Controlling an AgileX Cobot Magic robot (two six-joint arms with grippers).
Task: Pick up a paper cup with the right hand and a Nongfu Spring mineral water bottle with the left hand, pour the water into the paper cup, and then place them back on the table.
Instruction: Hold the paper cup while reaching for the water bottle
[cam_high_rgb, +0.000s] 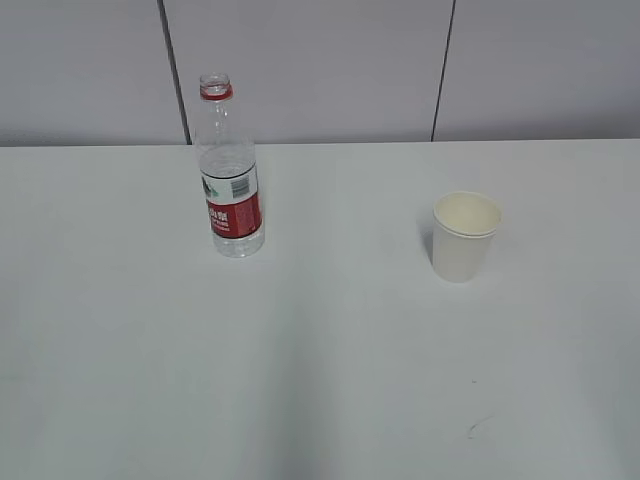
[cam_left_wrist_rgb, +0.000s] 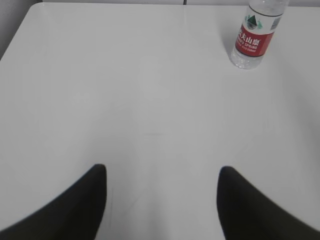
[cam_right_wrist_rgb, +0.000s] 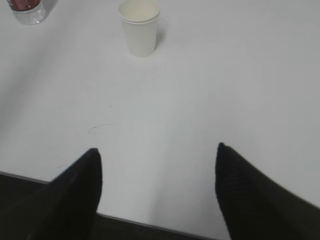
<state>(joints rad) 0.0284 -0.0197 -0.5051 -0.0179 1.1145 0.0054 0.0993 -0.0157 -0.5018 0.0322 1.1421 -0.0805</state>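
Note:
The Nongfu Spring mineral water bottle (cam_high_rgb: 231, 175) stands upright and uncapped on the white table (cam_high_rgb: 320, 380), left of centre; it also shows at the top right of the left wrist view (cam_left_wrist_rgb: 256, 37) and the top left corner of the right wrist view (cam_right_wrist_rgb: 27, 11). The white paper cup (cam_high_rgb: 464, 236) stands upright to its right and shows in the right wrist view (cam_right_wrist_rgb: 139, 26). My left gripper (cam_left_wrist_rgb: 162, 170) is open and empty, well short of the bottle. My right gripper (cam_right_wrist_rgb: 157, 150) is open and empty over the table's near edge, well short of the cup. Neither arm shows in the exterior view.
A grey panelled wall (cam_high_rgb: 320, 70) runs behind the table's far edge. The table's near edge (cam_right_wrist_rgb: 150, 225) shows under my right gripper. A faint curved mark (cam_right_wrist_rgb: 102, 127) lies on the tabletop.

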